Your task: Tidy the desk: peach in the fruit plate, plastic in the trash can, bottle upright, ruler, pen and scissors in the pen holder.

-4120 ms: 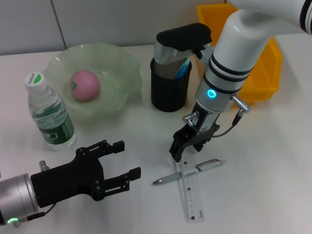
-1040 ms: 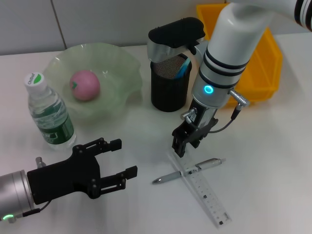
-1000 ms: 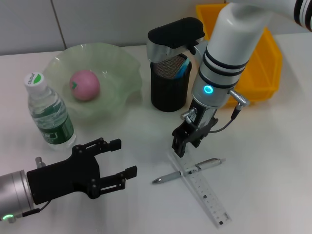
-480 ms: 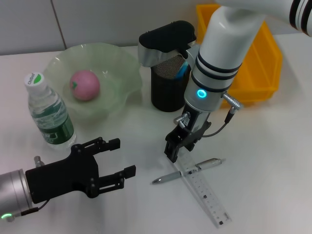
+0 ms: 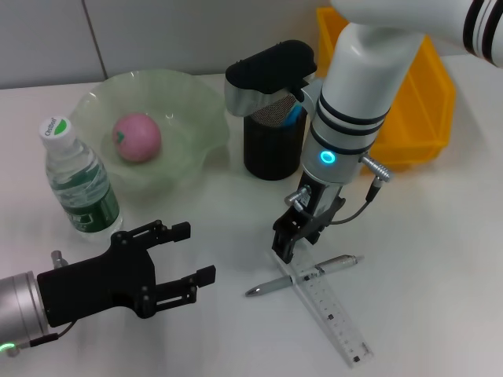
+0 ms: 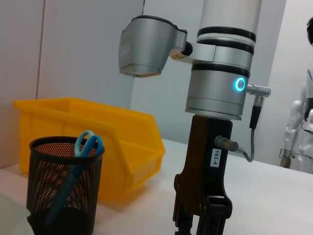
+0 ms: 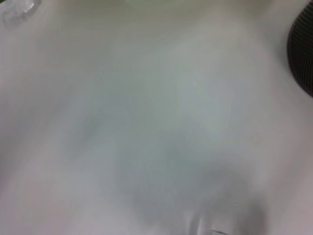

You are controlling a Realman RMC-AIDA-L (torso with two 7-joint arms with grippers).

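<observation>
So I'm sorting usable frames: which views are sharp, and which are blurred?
Head view: sharp; the ruler, pen and right gripper read clearly. Left wrist view: sharp on the pen holder. Right wrist view: out of focus, mostly a pale table smear.

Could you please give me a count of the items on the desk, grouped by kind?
Containers: 3 (plate, pen holder, yellow bin)
Stationery: 3 (ruler, pen, scissors in the pen holder)
Fruit: 1 (peach in the plate)
Bottles: 1 (bottle, upright)
Total: 8
</observation>
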